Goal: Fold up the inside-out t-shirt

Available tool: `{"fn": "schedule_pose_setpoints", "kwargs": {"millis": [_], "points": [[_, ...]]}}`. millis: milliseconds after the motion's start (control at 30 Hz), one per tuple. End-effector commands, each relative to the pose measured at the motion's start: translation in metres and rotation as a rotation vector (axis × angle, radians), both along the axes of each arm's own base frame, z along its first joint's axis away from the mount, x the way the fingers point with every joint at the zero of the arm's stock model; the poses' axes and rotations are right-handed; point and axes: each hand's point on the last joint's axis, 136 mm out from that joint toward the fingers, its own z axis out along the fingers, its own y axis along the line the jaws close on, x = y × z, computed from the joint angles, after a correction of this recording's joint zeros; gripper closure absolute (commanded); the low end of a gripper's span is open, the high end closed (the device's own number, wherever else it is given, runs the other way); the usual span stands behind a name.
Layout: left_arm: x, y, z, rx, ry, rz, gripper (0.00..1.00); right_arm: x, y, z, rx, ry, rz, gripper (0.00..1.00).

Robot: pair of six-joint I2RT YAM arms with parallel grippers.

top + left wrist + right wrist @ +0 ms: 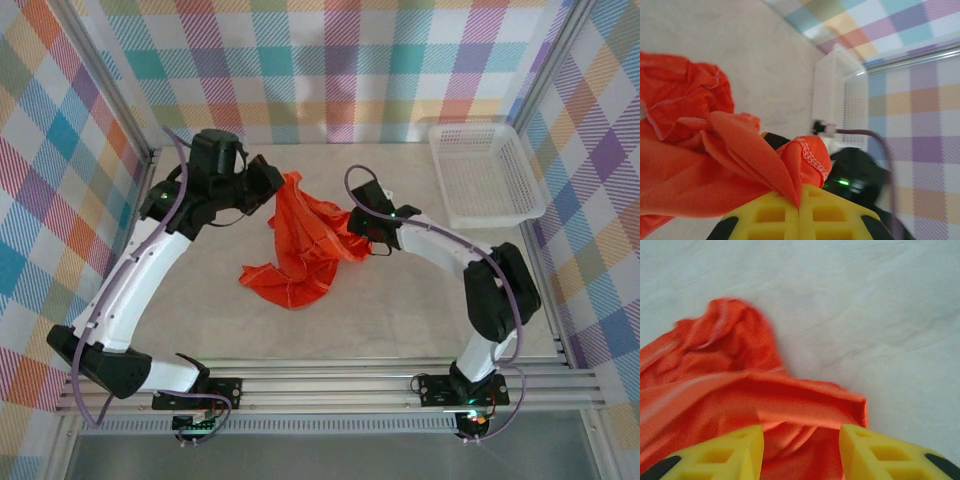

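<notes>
T-shirt [305, 245], orange and bunched, hangs from the left gripper [270, 187] down to a heap on the table [400, 310] between the arms. Left wrist view shows what the top view hides: yellow fingers [765, 215] pressed together on a pinch of hem, cloth blocking much of the floor, the white basket [832, 90] beyond. Right wrist view shows the right gripper [801, 432] with its fingers apart, cloth lying loose in the gap

The thin orange-red cloth t-shirt [305, 250], at centre frame, is looking matt and softly creased. The pale stone-like surface [420, 310] under it is appearing smooth and matt. The white lattice plastic basket [482, 172], upper right, is looking smooth.
</notes>
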Motion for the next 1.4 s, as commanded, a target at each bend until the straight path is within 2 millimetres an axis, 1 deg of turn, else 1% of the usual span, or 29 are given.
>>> {"fn": "schedule_pose_setpoints", "kwargs": {"millis": [0, 67, 100, 133, 233, 300, 367, 467, 533, 600, 667, 733, 767, 833, 900, 933, 967, 1033, 1100, 1200, 1267, 1333, 1367], "points": [[0.005, -0.008, -0.007, -0.027, -0.005, -0.024, 1.00, -0.023, 0.048, 0.042, 0.159, -0.046, 0.245, 0.53], [0.006, -0.009, -0.013, -0.021, 0.007, -0.028, 1.00, -0.031, 0.064, 0.055, 0.213, -0.063, 0.303, 0.58], [0.007, -0.009, -0.014, -0.020, 0.010, -0.028, 1.00, -0.034, 0.072, 0.060, 0.242, -0.071, 0.324, 0.63], [0.007, -0.010, -0.013, -0.022, 0.006, -0.028, 1.00, -0.037, 0.080, 0.063, 0.267, -0.077, 0.340, 0.67], [0.009, -0.011, -0.011, -0.020, 0.005, -0.031, 1.00, -0.038, 0.101, 0.063, 0.311, -0.094, 0.385, 0.76], [0.009, -0.011, -0.008, -0.019, 0.002, -0.032, 1.00, -0.036, 0.115, 0.053, 0.333, -0.071, 0.410, 0.81], [0.009, -0.010, -0.006, -0.018, -0.002, -0.030, 1.00, -0.038, 0.131, 0.045, 0.375, -0.044, 0.438, 0.87], [0.010, -0.009, -0.001, -0.017, -0.011, -0.023, 1.00, -0.053, 0.151, 0.034, 0.401, -0.017, 0.465, 0.94], [0.012, -0.009, 0.005, -0.018, -0.022, -0.019, 1.00, -0.065, 0.160, 0.022, 0.426, -0.003, 0.462, 0.97], [0.014, -0.010, 0.011, -0.024, -0.031, -0.019, 1.00, -0.071, 0.167, 0.007, 0.449, 0.016, 0.448, 0.99], [0.015, -0.014, 0.018, -0.039, -0.040, -0.027, 1.00, -0.068, 0.180, -0.007, 0.461, 0.033, 0.447, 1.00], [0.016, -0.018, 0.025, -0.059, -0.049, -0.033, 1.00, -0.052, 0.192, -0.020, 0.442, 0.017, 0.424, 0.99], [0.015, -0.021, 0.028, -0.067, -0.052, -0.038, 1.00, -0.042, 0.195, -0.024, 0.425, 0.000, 0.396, 0.97], [0.013, -0.025, 0.038, -0.083, -0.062, -0.045, 1.00, -0.012, 0.191, -0.033, 0.347, -0.059, 0.293, 0.87], [0.011, -0.026, 0.050, -0.098, -0.077, -0.050, 1.00, 0.013, 0.181, -0.041, 0.261, -0.108, 0.197, 0.83], [0.010, -0.025, 0.056, -0.102, -0.084, -0.049, 1.00, 0.022, 0.176, -0.045, 0.224, -0.117, 0.154, 0.78], [0.007, -0.023, 0.064, -0.104, -0.098, -0.048, 1.00, 0.031, 0.168, -0.051, 0.189, -0.117, 0.112, 0.77], [0.002, -0.017, 0.080, -0.094, -0.130, -0.041, 1.00, 0.042, 0.157, -0.060, 0.174, -0.107, 0.069, 0.77], [-0.003, -0.010, 0.093, -0.080, -0.158, -0.033, 1.00, 0.047, 0.147, -0.063, 0.172, -0.096, 0.054, 0.76], [-0.009, -0.003, 0.110, -0.088, -0.199, -0.022, 1.00, 0.051, 0.131, -0.059, 0.148, -0.100, 0.024, 0.73], [-0.011, -0.003, 0.116, -0.100, -0.214, -0.021, 1.00, 0.052, 0.111, -0.054, 0.083, -0.101, -0.035, 0.71], [-0.010, -0.003, 0.116, -0.102, -0.215, -0.020, 1.00, 0.049, 0.073, -0.047, -0.027, -0.095, -0.153, 0.67], [-0.010, -0.003, 0.115, -0.100, -0.214, -0.021, 1.00, 0.047, 0.057, -0.044, -0.057, -0.100, -0.188, 0.67]]}}
